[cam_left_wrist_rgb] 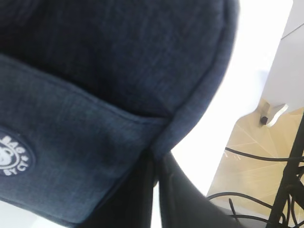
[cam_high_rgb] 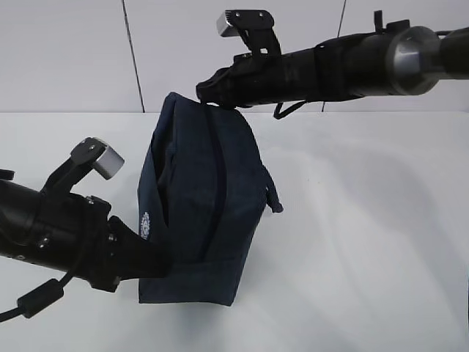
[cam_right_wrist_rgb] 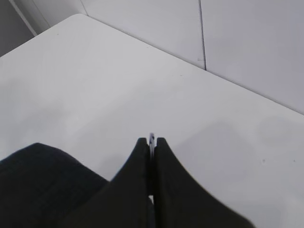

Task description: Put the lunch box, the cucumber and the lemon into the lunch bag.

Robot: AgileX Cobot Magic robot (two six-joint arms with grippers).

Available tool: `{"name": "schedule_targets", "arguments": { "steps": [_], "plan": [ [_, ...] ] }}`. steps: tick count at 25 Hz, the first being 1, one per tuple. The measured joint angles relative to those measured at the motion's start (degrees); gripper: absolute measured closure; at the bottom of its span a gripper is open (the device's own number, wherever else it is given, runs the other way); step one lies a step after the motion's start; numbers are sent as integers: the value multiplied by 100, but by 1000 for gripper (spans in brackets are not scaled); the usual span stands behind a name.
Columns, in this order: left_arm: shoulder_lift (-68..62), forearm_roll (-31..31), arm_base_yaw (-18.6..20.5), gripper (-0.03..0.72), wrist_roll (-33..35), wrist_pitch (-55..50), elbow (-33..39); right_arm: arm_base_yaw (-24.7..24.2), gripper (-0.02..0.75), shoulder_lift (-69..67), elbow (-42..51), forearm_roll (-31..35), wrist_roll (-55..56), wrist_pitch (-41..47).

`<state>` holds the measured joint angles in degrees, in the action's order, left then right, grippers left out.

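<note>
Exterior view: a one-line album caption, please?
Two grippers, left and right, pinch opposite ends of a navy lunch bag.

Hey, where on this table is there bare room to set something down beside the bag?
The broadest bare patch of the table is right of the lunch bag, running to the right and near edges under the right arm. Another bare strip lies left of the bag along the back wall. It is crowded at the bag's near left corner, where the left gripper meets the fabric.

Navy bag (cam_high_rgb: 201,198) of matt woven cloth; smooth, faintly glossy white table (cam_high_rgb: 366,220); matt black plastic jaws.
</note>
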<state>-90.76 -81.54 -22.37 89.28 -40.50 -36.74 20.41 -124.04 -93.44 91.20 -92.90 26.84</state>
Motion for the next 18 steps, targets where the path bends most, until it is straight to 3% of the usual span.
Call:
{"name": "schedule_targets", "arguments": {
  "steps": [11, 18],
  "plan": [
    [0, -234, 59, 695, -20, 967, 8, -811, 730, -5, -13, -1634, 1303, 1650],
    [0, -1029, 630, 695, -20, 2118, 8, -1133, 730, -5, -26, -2387, 1478, 2534]
  ]
}}
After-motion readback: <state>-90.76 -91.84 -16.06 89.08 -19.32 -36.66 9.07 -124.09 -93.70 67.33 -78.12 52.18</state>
